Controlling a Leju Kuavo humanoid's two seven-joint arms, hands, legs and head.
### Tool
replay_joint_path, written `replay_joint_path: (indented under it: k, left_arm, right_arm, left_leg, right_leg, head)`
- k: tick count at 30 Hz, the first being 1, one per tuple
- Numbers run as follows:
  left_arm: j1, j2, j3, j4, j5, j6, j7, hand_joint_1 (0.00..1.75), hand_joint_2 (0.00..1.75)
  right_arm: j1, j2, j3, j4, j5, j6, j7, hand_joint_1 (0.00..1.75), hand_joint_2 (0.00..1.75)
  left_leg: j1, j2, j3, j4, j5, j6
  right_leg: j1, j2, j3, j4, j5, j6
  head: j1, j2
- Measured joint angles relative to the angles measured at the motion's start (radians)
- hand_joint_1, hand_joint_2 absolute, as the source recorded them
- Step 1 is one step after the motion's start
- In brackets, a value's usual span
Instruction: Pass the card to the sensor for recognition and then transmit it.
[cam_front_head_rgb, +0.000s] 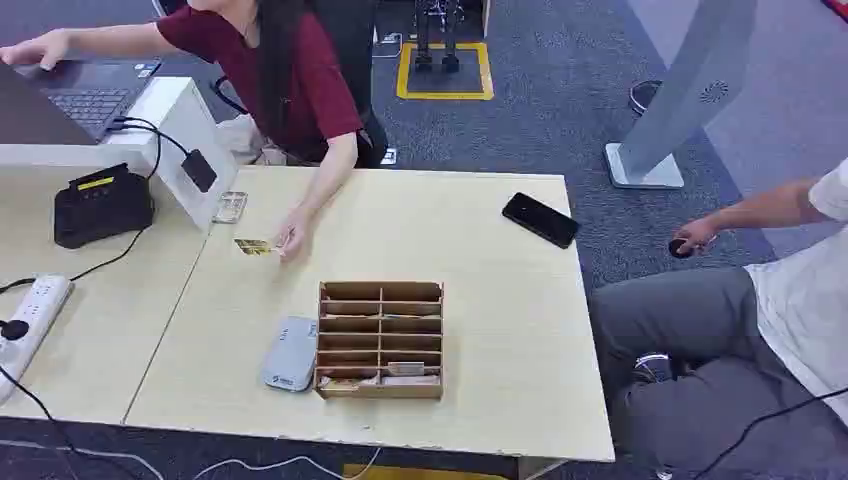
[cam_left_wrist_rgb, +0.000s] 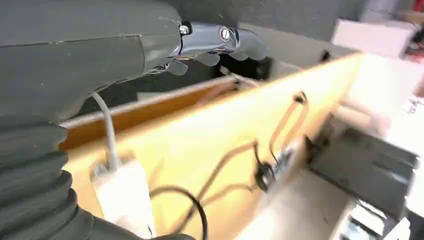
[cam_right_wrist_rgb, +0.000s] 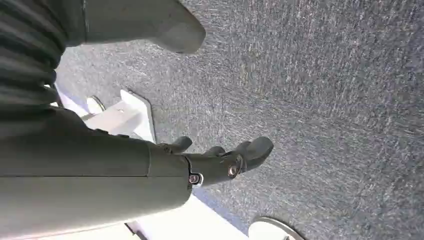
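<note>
A gold card (cam_front_head_rgb: 252, 246) is held above the pale wooden table (cam_front_head_rgb: 480, 330), left of centre, with the fingertips of a person in a red top (cam_front_head_rgb: 290, 240) on its edge. Nearer the front edge sits the grey sensor pad (cam_front_head_rgb: 290, 353), beside a wooden compartment box (cam_front_head_rgb: 380, 290) with a few cards in its lowest slots. My left hand (cam_left_wrist_rgb: 130, 60) is raised level beside the left table's edge, fingers apart, holding nothing. My right hand (cam_right_wrist_rgb: 160, 175) hangs over the grey carpet, fingers loosely spread and empty.
A black phone (cam_front_head_rgb: 540, 220) lies at the table's far right. On the left table stand a black device with a yellow label (cam_front_head_rgb: 100, 205), a white power strip (cam_front_head_rgb: 30, 320) and a laptop (cam_front_head_rgb: 90, 95). A second person (cam_front_head_rgb: 720, 350) sits at the right.
</note>
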Motion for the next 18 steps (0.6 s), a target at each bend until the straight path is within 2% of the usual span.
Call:
replay_joint_path:
  k: [9,18]
  left_arm:
    - [0.009,-0.076,-0.150,-0.249,-0.133,-0.022,-0.014,0.00,1.75]
    - [0.033,-0.104,-0.362,-0.400,-0.390,-0.002,-0.023,0.00,1.75]
  right_arm:
    - [0.000,0.003,-0.015,0.000,0.016,-0.002,-0.004,0.00,1.75]
    - [0.000,0.003,-0.024,0.000,0.036,-0.002,-0.016,0.00,1.75]
  left_leg:
    - [0.000,0.000,0.000,0.000,0.000,0.000]
    - [0.000,0.000,0.000,0.000,0.000,0.000]
  right_leg:
    - [0.000,0.000,0.000,0.000,0.000,0.000]
    - [0.000,0.000,0.000,0.000,0.000,0.000]
  head:
    - [0.000,0.000]
    - [0.000,0.000]
